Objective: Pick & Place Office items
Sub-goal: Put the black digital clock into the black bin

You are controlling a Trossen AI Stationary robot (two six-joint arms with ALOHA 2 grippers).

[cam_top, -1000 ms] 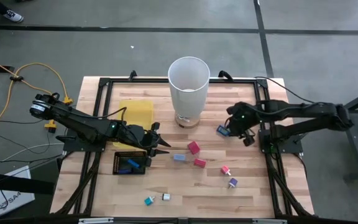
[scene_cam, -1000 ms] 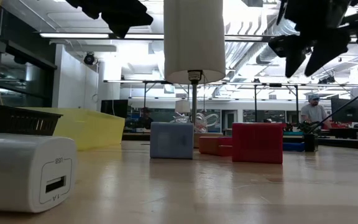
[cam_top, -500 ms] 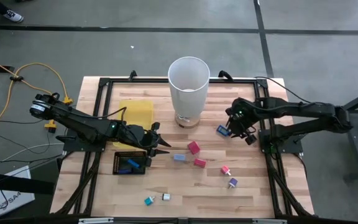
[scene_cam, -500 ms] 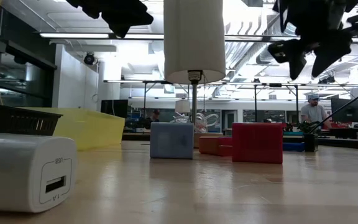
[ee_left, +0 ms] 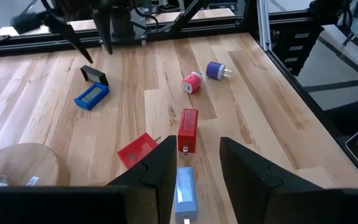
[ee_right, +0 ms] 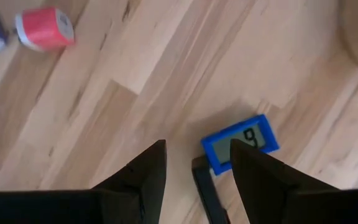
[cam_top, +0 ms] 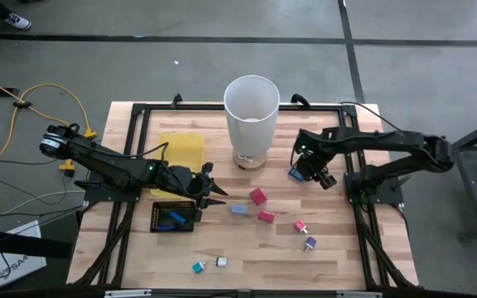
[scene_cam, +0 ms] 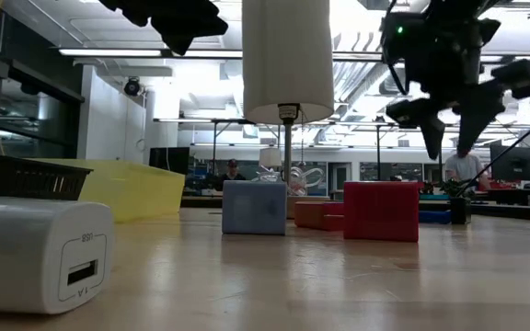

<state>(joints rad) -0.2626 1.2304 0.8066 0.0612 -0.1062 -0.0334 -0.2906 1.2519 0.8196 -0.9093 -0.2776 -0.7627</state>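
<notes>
Both fingers of right hand [ee_right: 194, 165] apart, empty, above blue item [ee_right: 240, 142]

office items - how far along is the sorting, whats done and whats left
Early. A blue piece already lies in the black mesh tray. Neither tool holds anything: the right tool hangs open over the blue item with a display, the left tool open near the light blue block. Red pieces, a pink plug, a purple plug and two small pieces remain on the table.
</notes>
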